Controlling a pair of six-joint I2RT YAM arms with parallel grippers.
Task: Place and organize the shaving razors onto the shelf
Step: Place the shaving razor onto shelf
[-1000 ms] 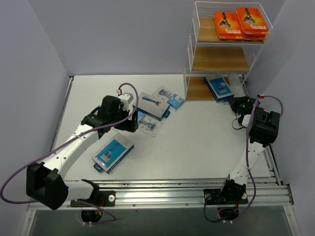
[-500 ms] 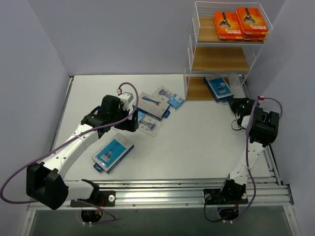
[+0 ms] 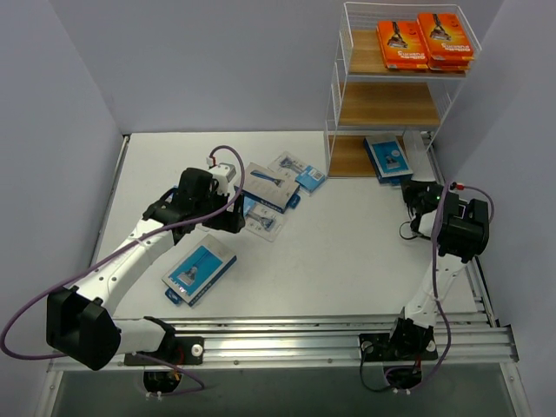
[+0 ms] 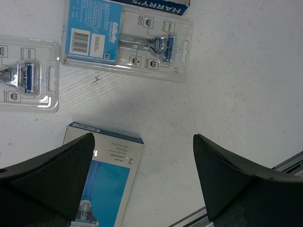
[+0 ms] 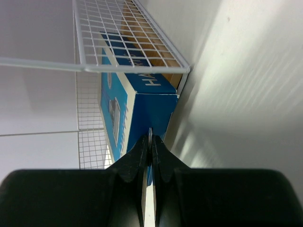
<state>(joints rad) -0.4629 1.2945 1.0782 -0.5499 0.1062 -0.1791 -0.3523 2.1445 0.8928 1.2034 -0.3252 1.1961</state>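
Desk (image 3: 347, 252), white, carries a tall white wire shelf (image 3: 387, 106) at its far right corner. The left arm (image 3: 130, 252) stretches over the loose packs at mid-desk. Its left end effector (image 3: 233, 217) is spread wide and grips nothing. The right arm (image 3: 441, 269) points at the shelf's bottom tier. The right end effector (image 5: 150, 144) is pinched nearly shut on the near end of a blue box (image 5: 137, 109) that juts out of that tier. Orange boxes (image 3: 401, 45) lie side by side on the top tier. A blue-and-grey box (image 3: 200, 269) and a Harry's box (image 3: 269, 187) lie on the desk. Two clear blister packs (image 4: 128, 40) lie between them.
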